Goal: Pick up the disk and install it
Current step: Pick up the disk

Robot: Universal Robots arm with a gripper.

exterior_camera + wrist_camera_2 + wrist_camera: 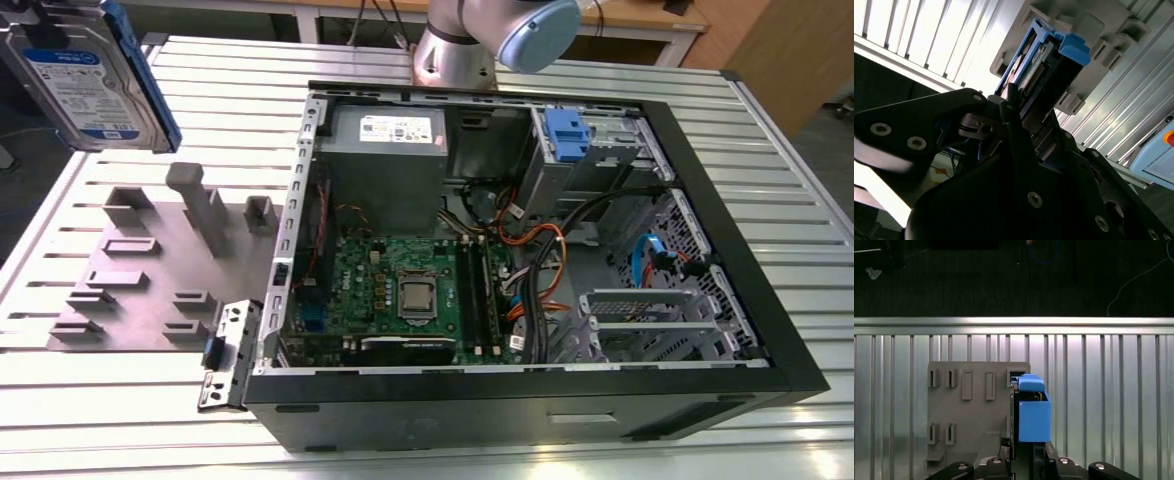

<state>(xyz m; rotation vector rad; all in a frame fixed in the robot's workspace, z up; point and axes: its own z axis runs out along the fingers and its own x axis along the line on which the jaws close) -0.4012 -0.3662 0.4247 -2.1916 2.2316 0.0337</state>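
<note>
Grip is the thing to read first: the pincer (1023, 452) is clamped on the disk (1030, 412), one jaw on each side of its near end. Most of the drive and its blue bracket (1034, 420) therefore stick out past the fingertips. Holding it by one end leaves the other end free, which I judge suits a part made to slide into a bay.

In the exterior view the disk (83, 75) hangs in the air with its label side showing, touching nothing but the pincer. The grey fixture plate (147, 270) lies on the slatted table (80, 420) below the pincer, apart from the disk. Its posts and slots look made to stand parts on edge so they can be taken from above. The height of the hold seems chosen to keep the drive clear of the tallest post (200, 200).

The computer case (781, 330) lies on its side, well away from the pincer, with its open side up. I take that as a way to let the arm reach the inside from above. Inside it, the blue latch with its metal cage (566, 135) sits beyond the power supply (387, 150) as reckoned from the pincer. By this layout the disk is picked up but not yet in the case.
</note>
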